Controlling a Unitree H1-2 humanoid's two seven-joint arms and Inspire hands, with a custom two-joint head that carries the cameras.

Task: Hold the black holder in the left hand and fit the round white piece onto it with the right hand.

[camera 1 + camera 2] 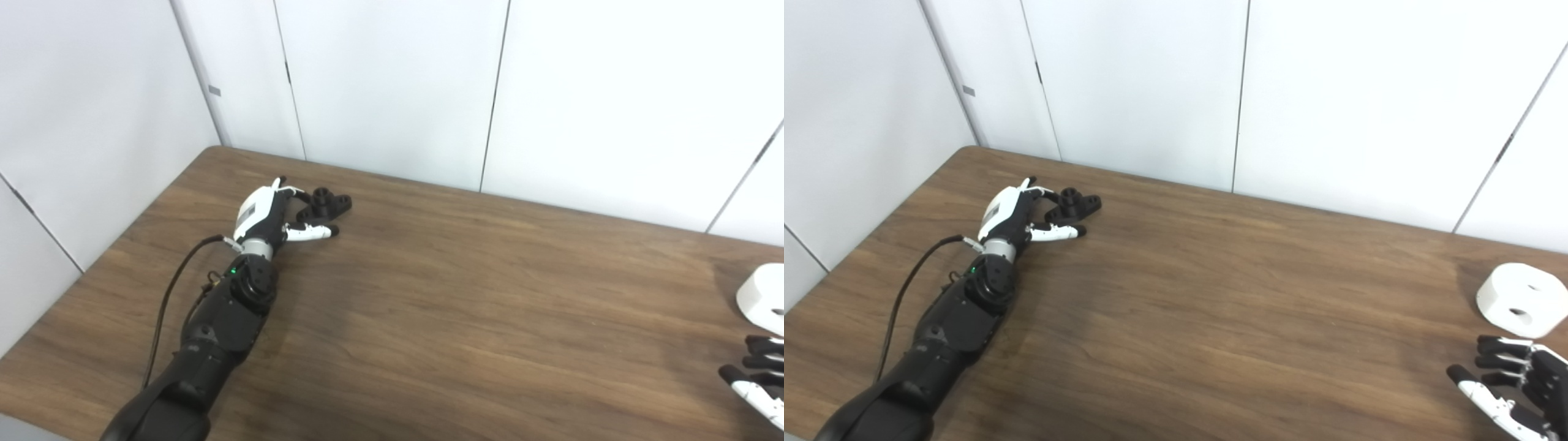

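I see the black holder [324, 204], a matte lobed piece with round sockets, lying on the wood-grain table [465, 294] at upper left. My left hand [269, 215] brackets it, fingers spread, not clamped. At far right the round white piece [1516, 299], a smooth holed puck, sits just above my right hand [1513, 386], fingers apart, empty.

A bare test room or lab, not a home; plain white wall panels [1335, 92] with thin dark seams close in a dark wood-grain table [1213, 318] on two sides; nothing domestic stands about; a black cable [906, 282] runs exposed along a black robot arm [949, 331] with a green indicator light.
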